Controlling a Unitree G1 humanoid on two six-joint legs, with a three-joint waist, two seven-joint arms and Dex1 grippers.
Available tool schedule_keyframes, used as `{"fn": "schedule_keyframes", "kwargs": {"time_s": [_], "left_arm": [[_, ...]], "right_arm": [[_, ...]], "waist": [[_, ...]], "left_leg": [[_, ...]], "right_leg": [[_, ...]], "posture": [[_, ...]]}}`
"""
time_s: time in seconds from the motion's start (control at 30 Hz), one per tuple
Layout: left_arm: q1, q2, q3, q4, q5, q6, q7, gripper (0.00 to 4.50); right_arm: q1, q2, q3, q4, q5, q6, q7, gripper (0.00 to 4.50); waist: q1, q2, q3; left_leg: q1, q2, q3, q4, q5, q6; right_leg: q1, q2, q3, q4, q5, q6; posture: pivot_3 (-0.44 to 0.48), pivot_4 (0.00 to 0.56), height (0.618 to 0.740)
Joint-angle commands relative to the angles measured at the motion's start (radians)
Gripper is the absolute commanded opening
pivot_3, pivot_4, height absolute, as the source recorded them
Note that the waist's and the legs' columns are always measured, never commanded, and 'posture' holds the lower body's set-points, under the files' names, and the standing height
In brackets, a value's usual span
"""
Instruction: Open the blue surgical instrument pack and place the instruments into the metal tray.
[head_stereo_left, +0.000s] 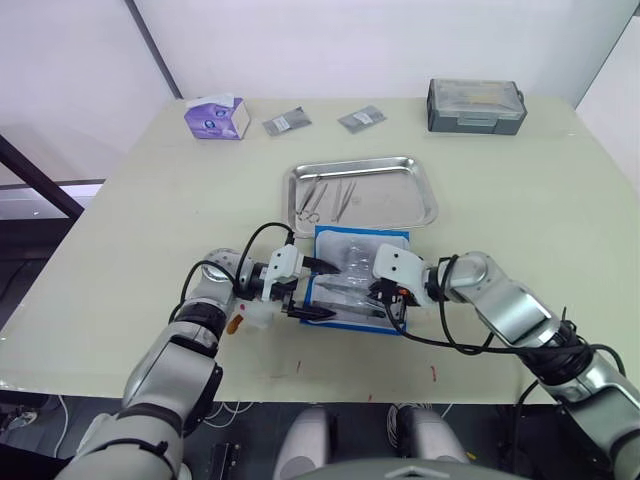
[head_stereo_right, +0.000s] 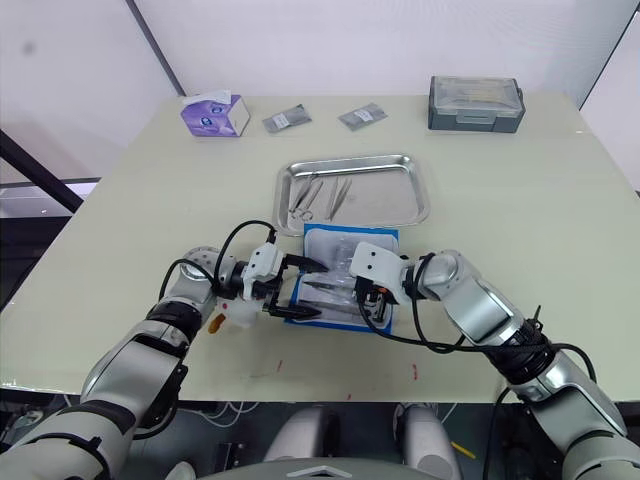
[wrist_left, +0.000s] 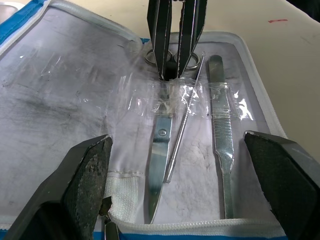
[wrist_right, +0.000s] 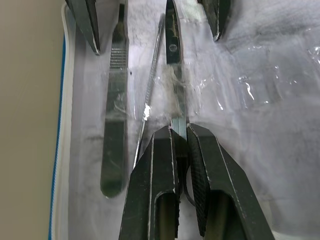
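Observation:
The blue surgical instrument pack (head_stereo_left: 360, 245) lies open, pale lining up, just in front of the metal tray (head_stereo_left: 432, 200). Under clear pocket bands in the pack lie scissors (wrist_left: 159, 155), a thin probe (wrist_left: 182, 130) and a flat scalpel handle (wrist_left: 222, 135). My right gripper (wrist_right: 181, 135) is shut on the scissors (wrist_right: 175, 75) just ahead of their rings, at the pack's right side (head_stereo_left: 385, 297). My left gripper (head_stereo_left: 322, 290) stands wide open at the pack's left edge, its fingers either side of these instruments. Several instruments (head_stereo_left: 325, 197) lie in the tray's left half.
At the table's far side stand a purple tissue box (head_stereo_left: 217, 117), two grey foil packets (head_stereo_left: 286, 122) (head_stereo_left: 361, 118) and a dark grey plastic box (head_stereo_left: 476, 105). The table's front edge runs beneath both arms.

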Motion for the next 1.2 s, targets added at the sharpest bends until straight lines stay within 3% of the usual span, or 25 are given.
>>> {"fn": "schedule_keyframes", "kwargs": {"time_s": [0.03, 0.73, 1.2], "left_arm": [[0.081, -0.027, -0.067, 0.085, 0.100, 0.002, -0.047, 4.50], [0.084, -0.041, -0.058, 0.094, 0.114, 0.002, -0.047, 4.50], [0.082, -0.050, -0.052, 0.098, 0.122, 0.002, -0.047, 4.50]], "right_arm": [[-0.035, -0.032, 0.012, -0.059, -0.019, 0.025, 0.021, 0.10], [-0.118, -0.103, -0.010, -0.178, 0.006, 0.121, 0.077, 0.10], [-0.098, -0.232, -0.057, -0.239, 0.036, 0.116, 0.120, 0.10]], "waist": [[0.000, 0.000, 0.000], [0.002, 0.000, 0.000], [0.003, -0.001, 0.001]], "left_leg": [[0.000, 0.000, 0.000, 0.000, 0.000, 0.000], [-0.001, 0.000, -0.001, 0.000, 0.000, 0.000], [-0.001, -0.001, -0.001, 0.000, 0.000, 0.000]], "right_leg": [[0.000, 0.000, 0.000, 0.000, 0.000, 0.000], [0.000, 0.000, 0.000, 0.000, 0.000, 0.000], [0.000, -0.001, -0.001, 0.000, 0.000, 0.000]], "posture": [[0.000, 0.150, 0.734], [0.000, 0.150, 0.734], [0.000, 0.150, 0.734]]}}
